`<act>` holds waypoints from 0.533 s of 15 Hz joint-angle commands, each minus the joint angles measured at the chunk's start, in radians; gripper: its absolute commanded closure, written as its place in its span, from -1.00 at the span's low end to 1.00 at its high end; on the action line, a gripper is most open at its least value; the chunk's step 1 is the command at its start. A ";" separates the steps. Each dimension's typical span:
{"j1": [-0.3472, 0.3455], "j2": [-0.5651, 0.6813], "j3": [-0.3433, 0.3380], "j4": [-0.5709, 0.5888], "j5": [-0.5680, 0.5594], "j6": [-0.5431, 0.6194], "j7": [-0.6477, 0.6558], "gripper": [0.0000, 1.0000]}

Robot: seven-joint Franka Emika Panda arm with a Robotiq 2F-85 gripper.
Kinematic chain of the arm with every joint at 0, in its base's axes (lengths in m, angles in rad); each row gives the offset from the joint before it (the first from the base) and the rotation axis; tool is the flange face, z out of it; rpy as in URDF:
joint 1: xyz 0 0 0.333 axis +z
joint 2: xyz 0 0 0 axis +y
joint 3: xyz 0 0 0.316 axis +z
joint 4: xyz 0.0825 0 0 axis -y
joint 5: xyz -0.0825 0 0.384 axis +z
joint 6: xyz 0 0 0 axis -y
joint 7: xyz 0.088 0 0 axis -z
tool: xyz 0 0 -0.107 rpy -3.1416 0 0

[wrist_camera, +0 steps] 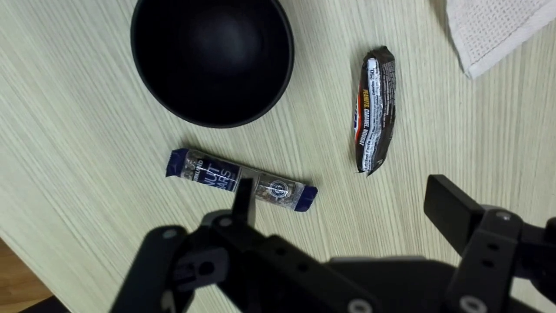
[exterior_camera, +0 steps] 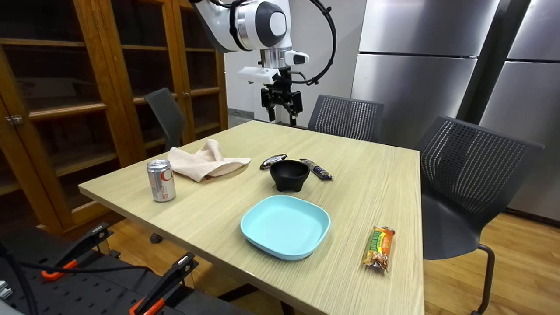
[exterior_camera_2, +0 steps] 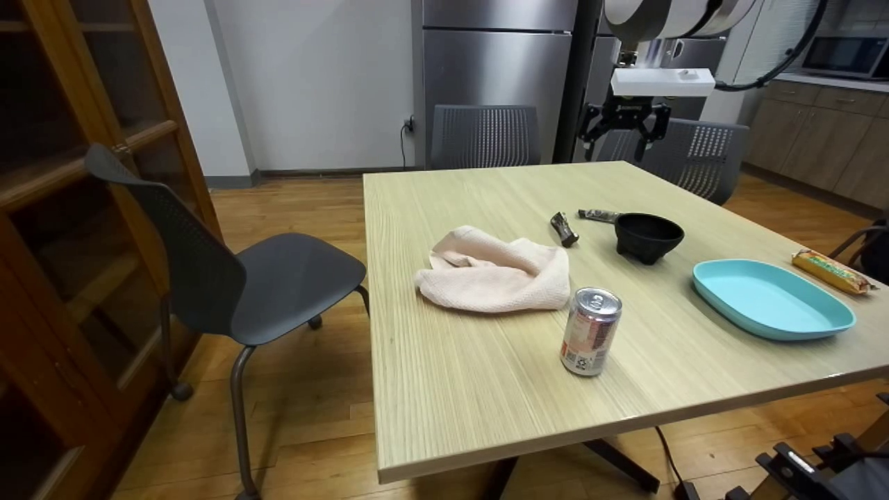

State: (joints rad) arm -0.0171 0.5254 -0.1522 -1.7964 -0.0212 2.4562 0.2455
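Observation:
My gripper (wrist_camera: 340, 187) is open, its fingers spread wide with nothing between them. In both exterior views it hangs well above the table's far part, touching nothing. The wrist view shows a nut bar (wrist_camera: 280, 191) in a clear and dark blue wrapper; my left finger (wrist_camera: 244, 200) covers a little of its middle. A dark brown wrapped candy bar (wrist_camera: 377, 113) lies ahead of the gap between the fingers. Beyond the nut bar is a black bowl (wrist_camera: 213, 61), its inside dark and no contents visible. The bowl (exterior_camera: 289, 173) stands upright between the two bars and a turquoise plate (exterior_camera: 285, 227).
A crumpled pale pink cloth (exterior_camera_2: 496, 274) lies beside a silver soda can (exterior_camera_2: 590, 333), which stands upright. Past the plate lies a granola bar (exterior_camera: 379, 248) in a green and orange wrapper. Dark chairs (exterior_camera: 345, 117) surround the table (exterior_camera: 350, 183).

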 commanded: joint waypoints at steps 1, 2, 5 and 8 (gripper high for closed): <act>-0.006 0.000 0.006 0.004 -0.005 -0.003 0.003 -1.00; -0.005 0.000 0.005 0.006 -0.005 -0.003 0.003 -1.00; -0.005 0.000 0.005 0.008 -0.005 -0.003 0.004 -1.00; 0.010 0.005 -0.002 0.007 -0.033 -0.001 0.002 -1.00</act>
State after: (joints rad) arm -0.0157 0.5259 -0.1540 -1.7908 -0.0212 2.4555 0.2473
